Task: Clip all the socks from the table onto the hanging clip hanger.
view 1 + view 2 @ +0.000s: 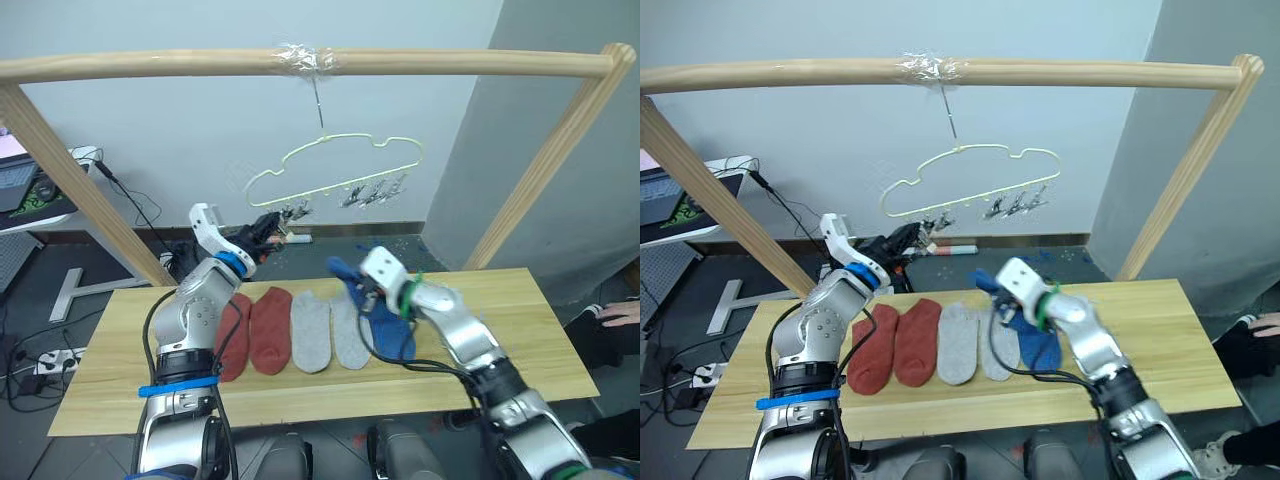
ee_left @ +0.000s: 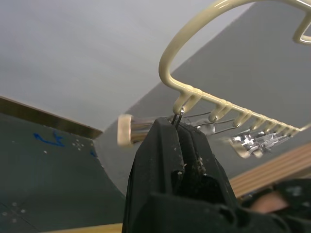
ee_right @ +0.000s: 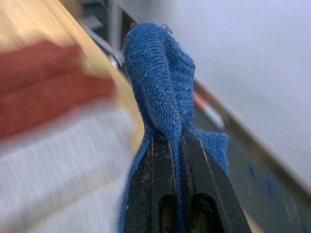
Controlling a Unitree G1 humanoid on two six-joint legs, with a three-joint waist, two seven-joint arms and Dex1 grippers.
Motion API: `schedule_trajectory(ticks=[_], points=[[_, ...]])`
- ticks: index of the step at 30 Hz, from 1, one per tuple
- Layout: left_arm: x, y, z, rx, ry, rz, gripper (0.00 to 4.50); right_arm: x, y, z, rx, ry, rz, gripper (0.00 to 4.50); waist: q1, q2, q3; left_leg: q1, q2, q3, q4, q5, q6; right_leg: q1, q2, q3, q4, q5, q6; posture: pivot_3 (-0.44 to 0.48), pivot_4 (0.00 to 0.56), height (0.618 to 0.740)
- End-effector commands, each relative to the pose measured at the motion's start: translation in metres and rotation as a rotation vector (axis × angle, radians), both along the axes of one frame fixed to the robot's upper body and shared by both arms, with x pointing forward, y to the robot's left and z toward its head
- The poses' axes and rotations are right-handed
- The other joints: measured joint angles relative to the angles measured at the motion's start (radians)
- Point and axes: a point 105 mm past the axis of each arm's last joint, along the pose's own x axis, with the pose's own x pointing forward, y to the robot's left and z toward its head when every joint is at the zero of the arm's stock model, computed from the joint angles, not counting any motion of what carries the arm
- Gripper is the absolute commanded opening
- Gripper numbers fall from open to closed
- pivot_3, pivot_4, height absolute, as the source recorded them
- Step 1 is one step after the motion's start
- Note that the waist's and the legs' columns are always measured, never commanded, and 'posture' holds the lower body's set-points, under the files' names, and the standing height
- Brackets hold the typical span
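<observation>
Two rust-red socks (image 1: 252, 332) and two light grey socks (image 1: 330, 331) lie side by side on the table (image 1: 500, 335). My right gripper (image 1: 354, 284) is shut on a blue sock (image 3: 163, 73), holding its pinched end up off the wood; more blue fabric (image 1: 397, 335) rests on the table below it. The pale-yellow clip hanger (image 1: 340, 160) hangs from the pole by its hook. My left gripper (image 2: 177, 124) is raised to the hanger's left end, its fingers shut around the outermost metal clip (image 2: 146, 127). Several more clips (image 1: 372, 192) hang free along the bar.
A round wooden pole frame (image 1: 450, 66) spans the table, with slanted legs at both sides. A person's hand (image 1: 620, 312) shows at the far right edge. A desk with a laptop (image 1: 20, 180) and floor cables stand behind on the left.
</observation>
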Motion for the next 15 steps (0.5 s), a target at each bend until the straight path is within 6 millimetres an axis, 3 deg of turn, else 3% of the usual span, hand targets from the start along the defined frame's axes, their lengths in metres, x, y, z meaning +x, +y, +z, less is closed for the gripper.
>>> schedule_trajectory(ticks=[1, 5, 10, 15], points=[[-0.005, 0.002, 0.008, -0.012, -0.024, 0.005, 0.0, 0.005, 0.006, 0.006, 0.004, -0.033, 0.001, 0.05, 0.01, 0.0, 0.0, 0.0, -0.001, -0.001, 0.0, 0.0, 0.0, 0.0, 0.0, 0.0, 0.0, 0.0, 0.0, 0.044, 0.156, 0.74], [-0.006, 0.001, 0.011, -0.027, -0.028, 0.003, 0.0, 0.005, 0.014, 0.01, 0.022, -0.034, 0.02, 0.05, 0.015, 0.0, 0.0, -0.001, -0.002, 0.0, 0.0, 0.0, 0.0, 0.0, -0.002, 0.0, -0.001, 0.0, 0.0, 0.044, 0.156, 0.74], [-0.012, -0.004, 0.015, -0.049, -0.036, -0.019, 0.0, 0.011, 0.041, 0.029, 0.072, -0.063, 0.064, 0.05, 0.01, 0.0, 0.001, 0.0, 0.0, 0.0, 0.0, 0.0, 0.0, -0.001, -0.001, 0.0, 0.0, 0.0, 0.0, 0.061, 0.153, 0.74], [-0.014, -0.005, 0.015, -0.052, -0.035, -0.022, 0.0, 0.013, 0.049, 0.038, 0.089, -0.081, 0.077, 0.05, 0.013, 0.0, 0.001, -0.001, 0.0, -0.003, -0.001, 0.0, -0.001, -0.001, 0.0, -0.001, 0.0, 0.0, -0.001, 0.075, 0.151, 0.74]])
